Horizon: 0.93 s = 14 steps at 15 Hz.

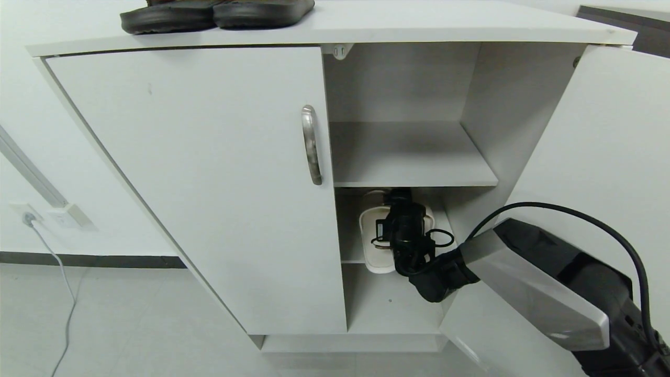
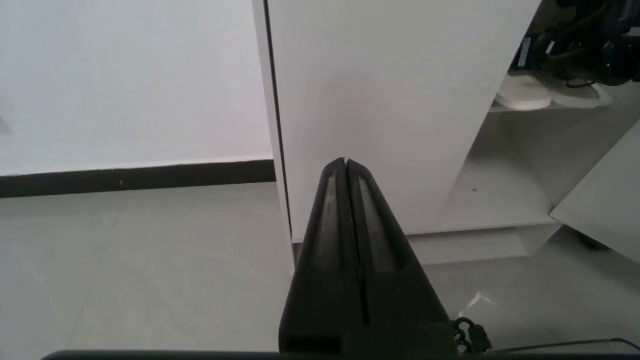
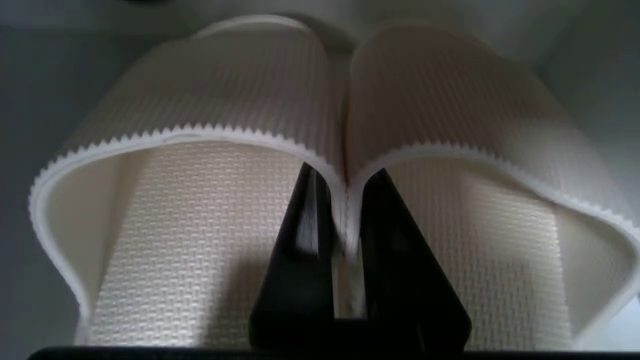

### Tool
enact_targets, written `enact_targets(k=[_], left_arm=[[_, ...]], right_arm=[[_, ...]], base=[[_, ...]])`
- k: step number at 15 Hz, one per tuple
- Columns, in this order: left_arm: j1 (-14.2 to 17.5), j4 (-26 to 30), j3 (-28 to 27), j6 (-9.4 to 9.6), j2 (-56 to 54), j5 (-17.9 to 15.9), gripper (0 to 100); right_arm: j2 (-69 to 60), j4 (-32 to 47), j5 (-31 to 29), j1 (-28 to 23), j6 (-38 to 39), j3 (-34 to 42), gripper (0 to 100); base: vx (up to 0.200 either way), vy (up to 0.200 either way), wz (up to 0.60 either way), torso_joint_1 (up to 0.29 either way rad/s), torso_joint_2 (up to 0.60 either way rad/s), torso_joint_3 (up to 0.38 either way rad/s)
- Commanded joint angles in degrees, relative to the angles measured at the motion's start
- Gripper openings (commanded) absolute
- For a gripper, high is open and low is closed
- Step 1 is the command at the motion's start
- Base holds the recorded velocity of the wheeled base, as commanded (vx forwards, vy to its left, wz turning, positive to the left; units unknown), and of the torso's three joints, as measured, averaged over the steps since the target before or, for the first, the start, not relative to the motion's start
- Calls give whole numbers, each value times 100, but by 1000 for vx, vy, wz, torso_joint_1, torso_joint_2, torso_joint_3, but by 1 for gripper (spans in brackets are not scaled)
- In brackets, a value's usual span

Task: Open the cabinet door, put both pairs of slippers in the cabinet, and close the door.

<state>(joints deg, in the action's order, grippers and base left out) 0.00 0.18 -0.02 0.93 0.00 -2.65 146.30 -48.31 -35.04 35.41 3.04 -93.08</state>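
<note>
Inside the cabinet [image 1: 419,31], at the lower shelf [image 1: 352,255]: right gripper [image 3: 345,255] clamped on the meeting inner edges of the white slippers [image 3: 190,190], the pair side by side. Right door [image 1: 602,146] stands open; left door [image 1: 199,183] is closed. Left gripper [image 2: 345,178] has jaws pressed together, empty, low over the floor [image 2: 130,260], near the left door. Dark slippers [image 1: 209,13] sit on the cabinet top, left.

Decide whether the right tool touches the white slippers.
Touching: the right wrist view shows the right tool pinching the adjoining strap edges of the white slippers.
</note>
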Motion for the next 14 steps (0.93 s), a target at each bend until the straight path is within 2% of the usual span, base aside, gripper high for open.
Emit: enact_targets(k=[1,11,12,14], left_arm=[[0,-1,2,4,9,1,0],[0,-1,2,4,9,1,0],[0,-1,2,4,9,1,0],[0,-1,2,4,9,1,0]], right_arm=[[136,120,-3,-26,4,-334,0],[399,357,-3,-131,30,-712,0],[399,357,-3,-131,30,-712,100],[391,349,-3,-122,30,-677,100]], base=[[0,0,0,0,0,0],[0,0,0,0,0,0],[0,0,0,0,0,0],[0,0,0,0,0,0]])
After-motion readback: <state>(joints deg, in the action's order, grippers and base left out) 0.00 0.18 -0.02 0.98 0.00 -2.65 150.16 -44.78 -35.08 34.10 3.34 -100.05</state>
